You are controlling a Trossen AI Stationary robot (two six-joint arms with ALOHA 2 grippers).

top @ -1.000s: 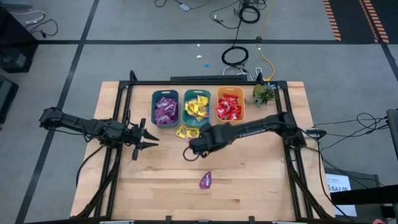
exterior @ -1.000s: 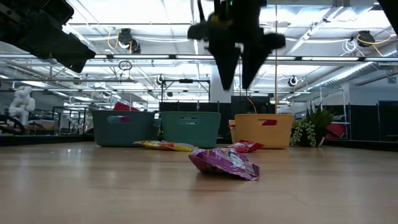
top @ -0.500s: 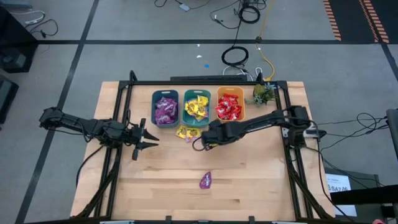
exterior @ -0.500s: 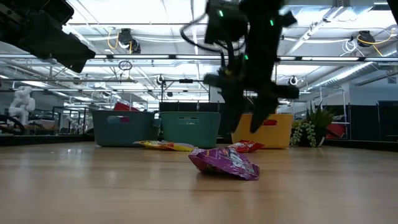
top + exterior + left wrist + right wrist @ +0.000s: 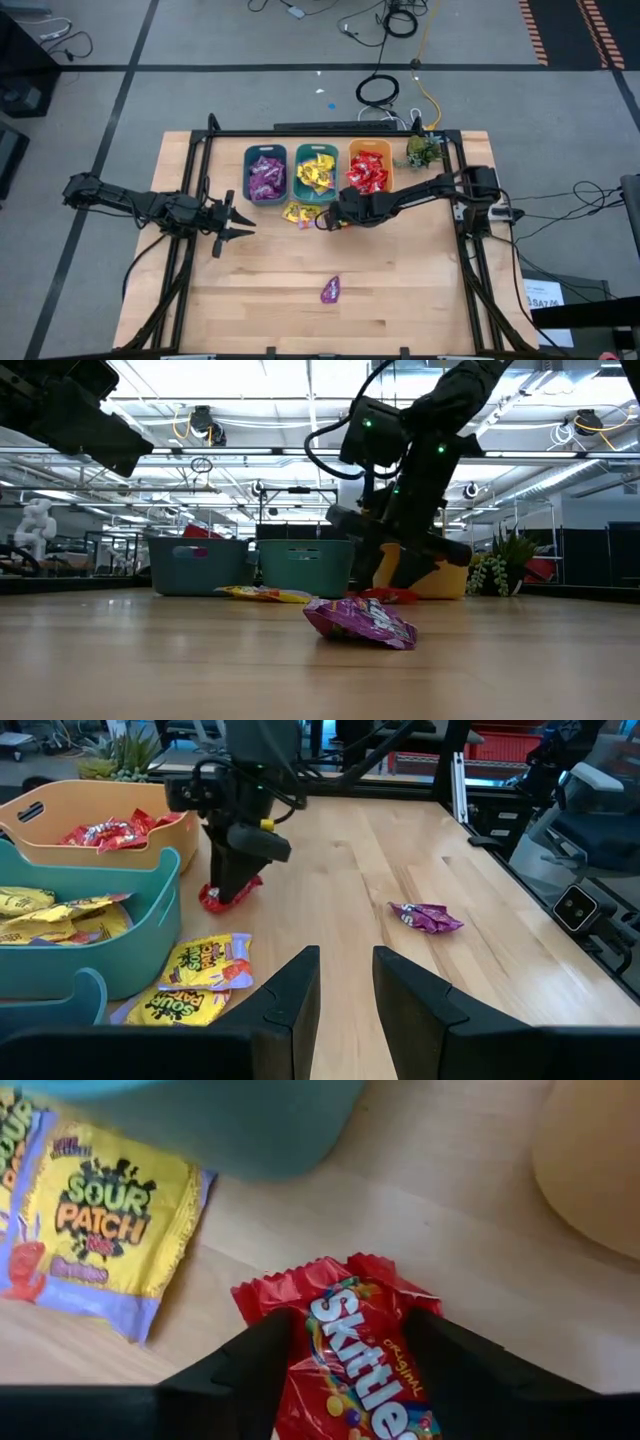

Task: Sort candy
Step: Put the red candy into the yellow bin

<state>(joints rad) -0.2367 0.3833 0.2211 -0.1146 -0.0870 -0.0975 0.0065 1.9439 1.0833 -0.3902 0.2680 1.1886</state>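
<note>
The left gripper (image 5: pixel 236 222) hovers at the table's (image 5: pixel 400 290) nine o'clock side with its fingers (image 5: pixel 290 995) spread and nothing between them. At twelve o'clock stand three bins: purple candy in the first teal bin (image 5: pixel 265 173), yellow candy in the second teal bin (image 5: pixel 316 172), red candy in the orange bin (image 5: pixel 370 168). Yellow packets (image 5: pixel 299 212) lie just in front of the middle bin. The right gripper (image 5: pixel 327 221) is down beside them, its open fingers (image 5: pixel 240 1370) straddling a red packet (image 5: pixel 355 1350) on the wood. A lone purple packet (image 5: pixel 331 290) lies at six o'clock.
</note>
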